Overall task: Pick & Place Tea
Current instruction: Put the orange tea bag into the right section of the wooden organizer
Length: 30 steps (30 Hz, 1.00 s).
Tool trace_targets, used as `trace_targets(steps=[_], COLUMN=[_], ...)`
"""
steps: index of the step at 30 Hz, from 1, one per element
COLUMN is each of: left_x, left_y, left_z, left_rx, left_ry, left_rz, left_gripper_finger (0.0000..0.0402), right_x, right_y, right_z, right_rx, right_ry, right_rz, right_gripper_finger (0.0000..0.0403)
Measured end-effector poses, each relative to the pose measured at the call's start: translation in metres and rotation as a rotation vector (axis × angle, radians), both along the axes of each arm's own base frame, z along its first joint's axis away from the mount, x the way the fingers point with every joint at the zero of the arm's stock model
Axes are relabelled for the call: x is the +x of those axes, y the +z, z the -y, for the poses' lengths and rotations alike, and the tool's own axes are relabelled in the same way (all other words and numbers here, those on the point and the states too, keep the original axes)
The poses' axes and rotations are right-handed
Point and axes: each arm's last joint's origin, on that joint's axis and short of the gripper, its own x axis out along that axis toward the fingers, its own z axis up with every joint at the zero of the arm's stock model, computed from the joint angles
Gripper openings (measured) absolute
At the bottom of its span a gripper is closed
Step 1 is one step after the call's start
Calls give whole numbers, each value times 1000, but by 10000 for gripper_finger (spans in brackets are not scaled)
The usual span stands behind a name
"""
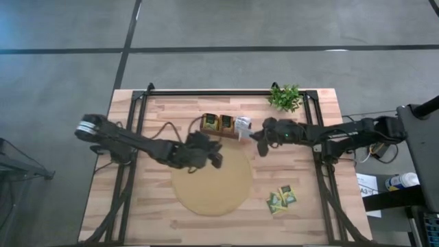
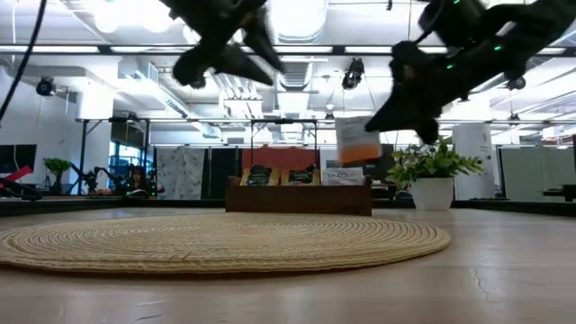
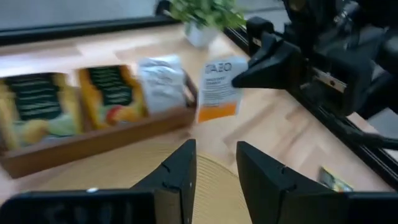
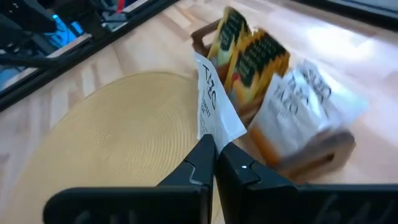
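At the tray's (image 1: 223, 135) three o'clock end, our right gripper (image 4: 214, 155) pinches a white-orange sachet (image 4: 214, 112); we should lower gently. Left gripper (image 3: 214, 165) is moving, fingers apart.

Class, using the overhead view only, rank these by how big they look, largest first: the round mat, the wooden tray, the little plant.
1. Round mat, clearly largest.
2. Wooden tray.
3. Little plant, smallest.
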Motion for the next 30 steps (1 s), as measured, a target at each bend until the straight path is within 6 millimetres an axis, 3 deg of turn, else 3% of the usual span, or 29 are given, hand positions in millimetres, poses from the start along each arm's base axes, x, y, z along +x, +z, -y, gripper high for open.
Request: trace_targets(steps=[7,14,30], left_x=[-42,-69,-74], left_y=[0,0,-4], left_z=[-17,-30,-34], left_rx=[23,14,21], left_ry=[89,119,124], left_rz=[129,182,169], left_gripper_finger=[110,110,110], right_x=[28,41,37], right_y=[-10,-20,-38], right_z=[22,34,45], right_rx=[-36,-79,-175], right_ry=[19,-15,-36], right_rz=[-34,-34,-165], right_gripper_finger=[8,8,8])
